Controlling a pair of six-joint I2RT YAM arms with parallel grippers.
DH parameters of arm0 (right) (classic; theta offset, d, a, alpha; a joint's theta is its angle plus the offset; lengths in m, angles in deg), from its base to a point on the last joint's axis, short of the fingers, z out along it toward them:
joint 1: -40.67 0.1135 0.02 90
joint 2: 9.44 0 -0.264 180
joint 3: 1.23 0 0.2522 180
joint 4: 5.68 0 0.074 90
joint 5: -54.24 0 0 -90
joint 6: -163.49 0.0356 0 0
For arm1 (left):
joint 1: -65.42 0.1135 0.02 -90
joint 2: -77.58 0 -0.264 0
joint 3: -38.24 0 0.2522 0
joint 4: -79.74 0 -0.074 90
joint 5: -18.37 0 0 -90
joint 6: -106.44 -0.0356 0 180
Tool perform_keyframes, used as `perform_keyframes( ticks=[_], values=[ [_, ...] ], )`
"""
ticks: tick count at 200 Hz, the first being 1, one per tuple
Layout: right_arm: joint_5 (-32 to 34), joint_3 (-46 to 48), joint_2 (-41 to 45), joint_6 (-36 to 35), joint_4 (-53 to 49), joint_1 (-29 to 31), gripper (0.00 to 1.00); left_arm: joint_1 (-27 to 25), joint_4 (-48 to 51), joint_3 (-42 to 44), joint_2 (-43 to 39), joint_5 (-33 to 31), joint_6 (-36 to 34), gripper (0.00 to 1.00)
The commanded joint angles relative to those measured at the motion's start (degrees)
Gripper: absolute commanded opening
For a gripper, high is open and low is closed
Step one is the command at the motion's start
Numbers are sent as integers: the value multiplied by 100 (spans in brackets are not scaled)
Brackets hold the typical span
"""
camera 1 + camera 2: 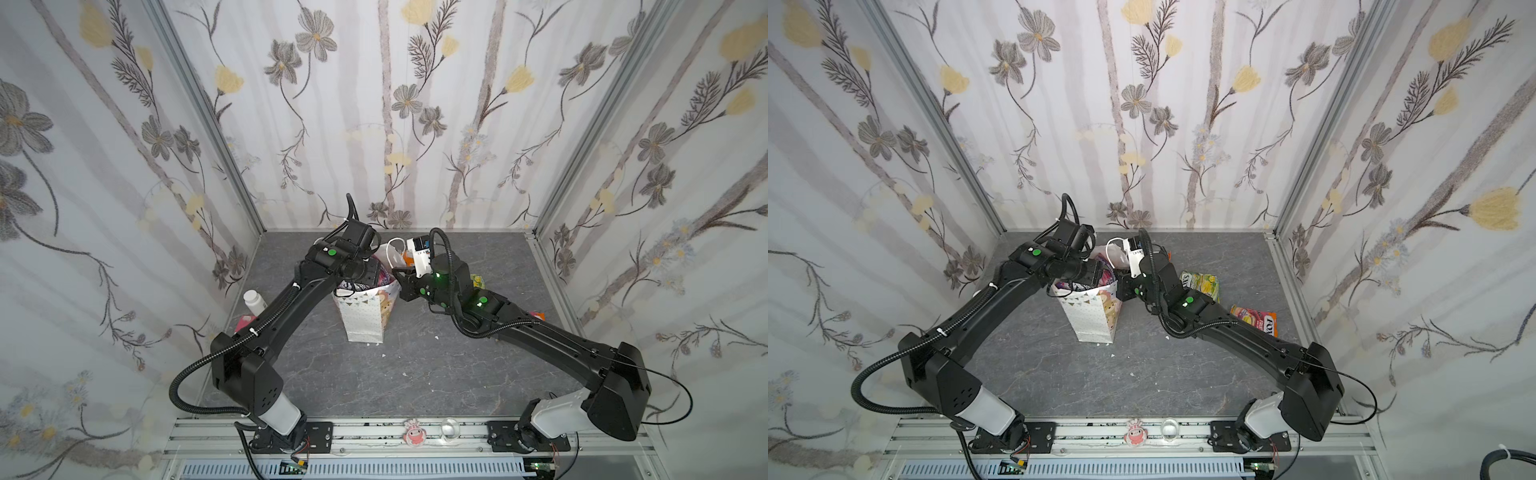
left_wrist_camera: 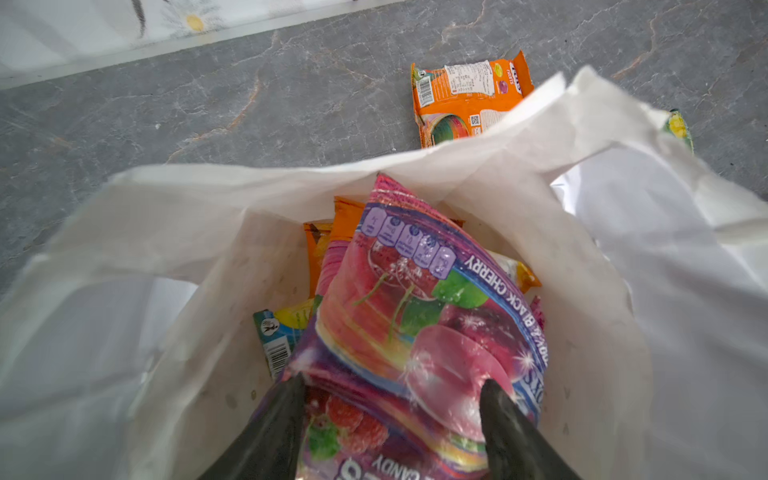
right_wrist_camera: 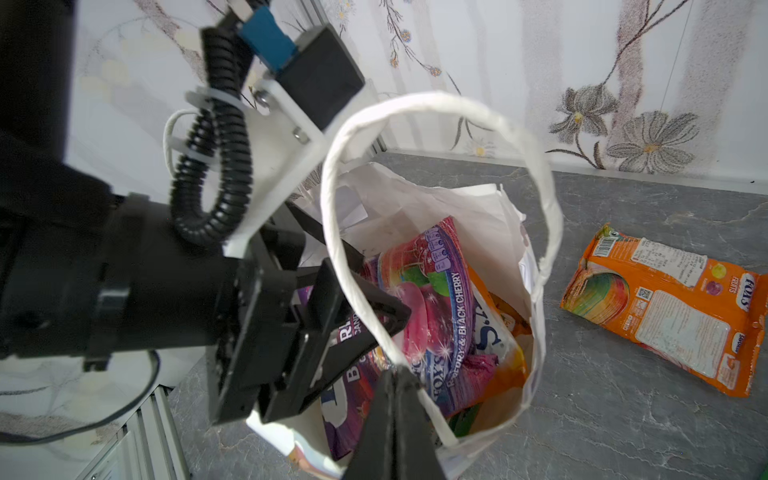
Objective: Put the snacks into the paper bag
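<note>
Left wrist view: I am looking down into the open mouth of the paper bag [image 2: 249,187].
- Top of the pile: purple packet [image 2: 415,316], "BLACK CHERRY" legible.
- Beneath it: an orange corner [image 2: 347,212] and a blue-yellow barcoded packet [image 2: 278,336].
- Left gripper [image 2: 392,380] is inside the mouth, fingers apart with the purple packet between them. I cannot tell whether they press it or merely flank it.

Right wrist view:
- Right gripper [image 3: 395,376] has its claw pressed together at the foot of the near cord handle [image 3: 436,97]. I cannot tell whether the cord is nipped between the fingers.
- This view gives a side look at the left gripper [image 3: 407,311] reaching over the rim.
- A loose orange packet [image 3: 665,307] lies flat, label side up, on the grey table [image 3: 623,415], apart from the bag.

Top views:
- The bag [image 1: 361,320] [image 1: 1088,320] stands upright, a little toward 11 o'clock of the table's centre.
- The left arm covers most of the bag's contents; only the wrist views show them.

From the bag, seen in a top view:
- Loose orange packet [image 1: 409,259] at 2 o'clock.
- White bottle [image 1: 254,301] at 9 o'clock, with a pink object [image 1: 245,322] just beside it.
- Yellow-green packet [image 1: 1200,284] at 3 o'clock.
- FOX'S packet [image 1: 1256,320] at 4 o'clock, partly under the right arm.
</note>
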Motion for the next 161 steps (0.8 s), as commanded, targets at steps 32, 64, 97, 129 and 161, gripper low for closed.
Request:
perform_keyframes(
  ticks=[32, 64, 97, 129, 161],
  values=[
    [-45, 146, 288, -195, 309, -13, 24, 112, -620, 388, -158, 284, 4, 65],
    [178, 351, 596, -250, 293, -7, 31, 123, -877, 546, 9, 530, 13, 65],
    [408, 506, 771, -212, 450, -17, 41, 122, -1009, 508, 263, 606, 12, 65],
    [554, 379, 453, -70, 535, 1, 53, 121, -1117, 525, 363, 511, 20, 65],
    [600, 159, 110, -56, 365, -5, 54, 122, -1285, 734, 350, 351, 2, 65]
  ],
)
